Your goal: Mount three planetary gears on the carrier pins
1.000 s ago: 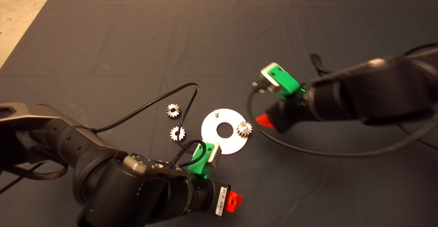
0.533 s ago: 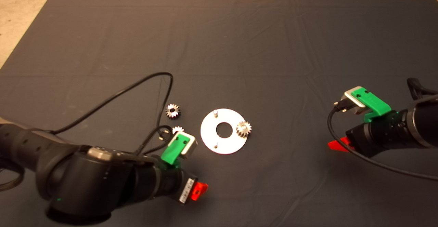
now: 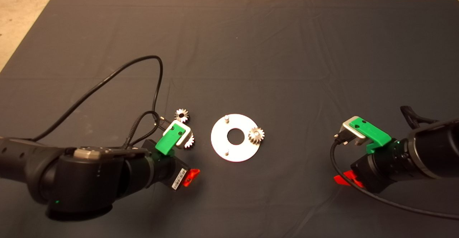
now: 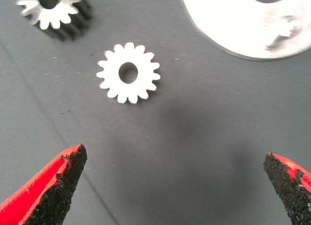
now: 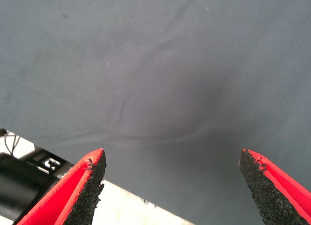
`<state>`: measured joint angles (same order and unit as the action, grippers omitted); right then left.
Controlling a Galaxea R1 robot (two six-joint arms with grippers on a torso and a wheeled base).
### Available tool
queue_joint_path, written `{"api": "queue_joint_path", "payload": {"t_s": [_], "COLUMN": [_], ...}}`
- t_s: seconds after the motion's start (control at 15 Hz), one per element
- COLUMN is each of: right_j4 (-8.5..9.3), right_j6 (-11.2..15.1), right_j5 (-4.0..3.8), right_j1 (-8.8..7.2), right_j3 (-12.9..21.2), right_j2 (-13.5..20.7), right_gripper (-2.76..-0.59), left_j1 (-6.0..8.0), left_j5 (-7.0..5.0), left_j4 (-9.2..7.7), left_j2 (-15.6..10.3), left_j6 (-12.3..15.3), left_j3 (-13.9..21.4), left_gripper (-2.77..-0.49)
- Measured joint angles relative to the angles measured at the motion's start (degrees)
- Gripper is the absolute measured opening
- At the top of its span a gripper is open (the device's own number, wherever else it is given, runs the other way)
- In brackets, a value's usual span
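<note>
The silver carrier disc [image 3: 235,148] lies mid-mat. Two bare pins [image 3: 226,117] [image 3: 226,153] stand on it, and one planetary gear [image 3: 256,135] sits on the third pin at its right edge. Two loose gears lie left of the disc: one in the open [image 3: 181,115], one [image 3: 190,143] partly hidden by my left wrist's green mount. My left gripper [image 3: 189,177] is open and empty just near-side of that gear. The left wrist view shows this gear [image 4: 128,79] flat beyond the open fingertips [image 4: 53,186], the other gear [image 4: 53,11] and the disc [image 4: 233,21]. My right gripper [image 3: 345,179] is open and empty at the lower right.
A black cable [image 3: 107,76] loops over the mat left of the loose gears. The right wrist view shows bare mat [image 5: 160,79] and its edge with pale floor [image 5: 121,205] beyond. Another cable [image 3: 394,204] trails from the right arm.
My right arm has drawn back from the disc to the lower right, leaving the gear on its pin. My left gripper has moved left from the disc's near edge to the loose gears.
</note>
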<state>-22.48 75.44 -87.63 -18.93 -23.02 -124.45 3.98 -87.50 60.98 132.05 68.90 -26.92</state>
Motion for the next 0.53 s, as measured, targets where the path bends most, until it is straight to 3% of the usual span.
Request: {"api": "queue_joint_path", "payload": {"t_s": [0.13,0.2,0.33,0.53], "right_j4": [0.11,0.13,0.21,0.22], "right_j6": [0.0,0.0,0.0,0.0], "right_j5": [-0.13,-0.09,-0.02,-0.09], "right_j1": [0.52,0.59,0.69,0.88], "right_j3": [0.0,0.0,0.0,0.0], "right_j2": [0.0,0.0,0.0,0.0], "right_gripper": [-1.33,-1.33,-1.33,-1.33], "left_j1": [-2.16,-3.01,-3.98,-4.62], "left_j5": [0.07,0.10,0.02,0.07], "left_j4": [5.46,7.40,8.97,9.20], "left_j2": [0.2,0.3,0.3,0.6], "left_j6": [-1.0,-1.3,-2.2,-3.3], "left_j3": [-0.5,-1.0,-2.3,-4.8], "left_gripper": [-0.62,-0.62,-0.62,-0.62]}}
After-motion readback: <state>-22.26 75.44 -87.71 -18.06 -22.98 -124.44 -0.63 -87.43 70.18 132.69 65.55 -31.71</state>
